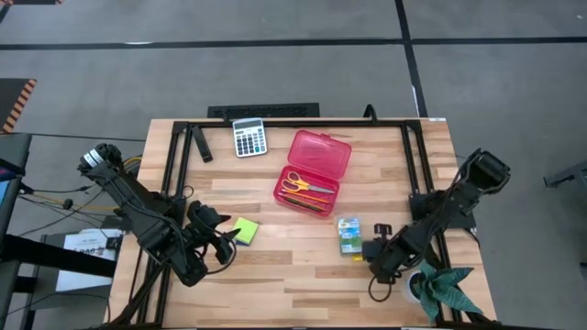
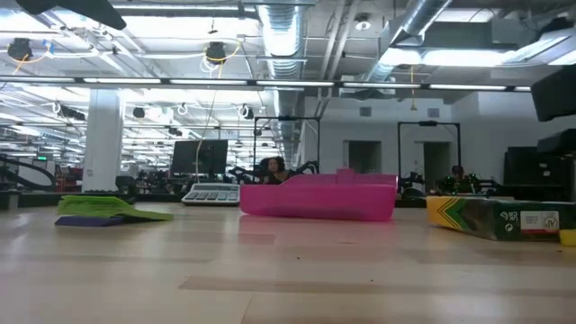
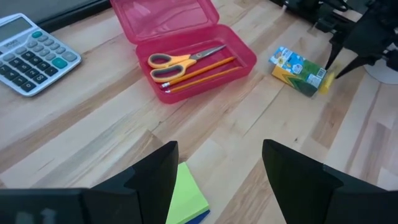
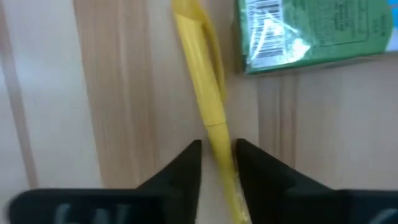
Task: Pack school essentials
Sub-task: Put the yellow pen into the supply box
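Observation:
A red case [image 1: 312, 171] lies open mid-table with yellow-handled scissors [image 3: 180, 58] and orange pencils [image 3: 202, 71] inside. A lime-green sticky-note pad [image 1: 245, 229] lies flat at the near left. My left gripper [image 3: 217, 180] hovers open well above it, its fingers clear of the pad [image 3: 186, 199]. A green-blue carton [image 1: 349, 235] lies on its side at the near right, with a yellow marker [image 4: 211, 106] flat on the wood beside it. My right gripper [image 4: 217, 146] points down over the marker, one finger on each side, a narrow gap between them. My right gripper comes at the yellow marker from above, fingers across it, around its barrel [image 4: 219, 134] below the cap. The marker lies flat on the table. Whether the fingers [image 4: 186, 171] touch it, I cannot tell.
A grey-white calculator [image 1: 249, 137] sits at the far edge, left of the case. Black frame rails [image 1: 410, 156] run along the table's sides and back. A white cup with green leaves [image 1: 440, 286] stands at the near right corner. Bare wood lies between the pad and the carton.

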`<control>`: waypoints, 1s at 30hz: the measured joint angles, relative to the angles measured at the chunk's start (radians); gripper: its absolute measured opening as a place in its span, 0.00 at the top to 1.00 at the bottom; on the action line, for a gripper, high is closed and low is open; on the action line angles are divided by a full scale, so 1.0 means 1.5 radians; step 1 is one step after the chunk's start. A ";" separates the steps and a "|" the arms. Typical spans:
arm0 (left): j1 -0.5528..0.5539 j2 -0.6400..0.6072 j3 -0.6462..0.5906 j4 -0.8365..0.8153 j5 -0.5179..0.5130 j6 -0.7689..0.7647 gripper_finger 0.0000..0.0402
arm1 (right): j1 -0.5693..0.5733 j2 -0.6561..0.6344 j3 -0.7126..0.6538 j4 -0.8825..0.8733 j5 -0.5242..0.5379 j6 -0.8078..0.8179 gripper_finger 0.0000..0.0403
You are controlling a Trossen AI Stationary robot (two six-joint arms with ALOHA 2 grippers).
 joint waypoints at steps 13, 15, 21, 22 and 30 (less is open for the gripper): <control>0.000 0.000 0.000 0.000 0.000 0.006 0.43 | -0.003 -0.032 0.007 -0.004 -0.015 0.056 0.95; 0.000 0.000 0.000 0.000 -0.001 0.007 0.43 | -0.002 -0.034 0.020 -0.020 -0.032 0.056 0.96; 0.000 0.000 0.000 0.000 -0.004 0.008 0.43 | -0.007 -0.034 0.083 -0.017 -0.027 0.051 0.97; 0.000 0.000 0.000 0.000 -0.005 0.008 0.43 | -0.010 -0.033 0.094 -0.017 -0.021 0.050 0.97; 0.000 0.000 0.000 0.000 -0.018 0.008 0.43 | -0.117 -0.034 0.187 -0.039 0.009 -0.056 1.00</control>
